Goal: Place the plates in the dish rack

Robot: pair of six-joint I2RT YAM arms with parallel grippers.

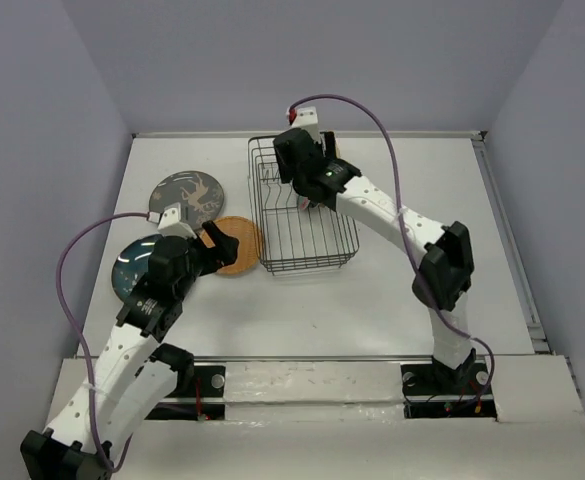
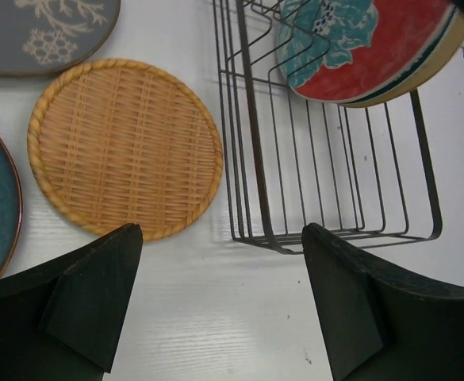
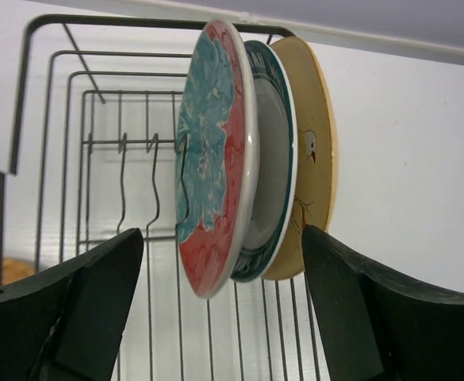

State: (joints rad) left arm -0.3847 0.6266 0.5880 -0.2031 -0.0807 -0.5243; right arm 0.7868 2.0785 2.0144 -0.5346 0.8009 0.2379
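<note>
The black wire dish rack (image 1: 302,215) stands mid-table. Three plates stand upright in its far end: red-and-teal floral (image 3: 212,159), white teal-rimmed (image 3: 271,159) and tan (image 3: 315,159). My right gripper (image 3: 224,234) is open just in front of them, gripping nothing. It hovers over the rack (image 1: 310,200). The orange woven plate (image 2: 124,147) lies flat left of the rack. The grey patterned plate (image 1: 187,195) and the dark teal plate (image 1: 137,265) lie further left. My left gripper (image 2: 222,234) is open and empty, above the orange plate.
The near half of the rack (image 3: 97,159) holds only bare wire dividers. The white table (image 1: 372,290) ends at a raised lip on the right and a wall behind the rack.
</note>
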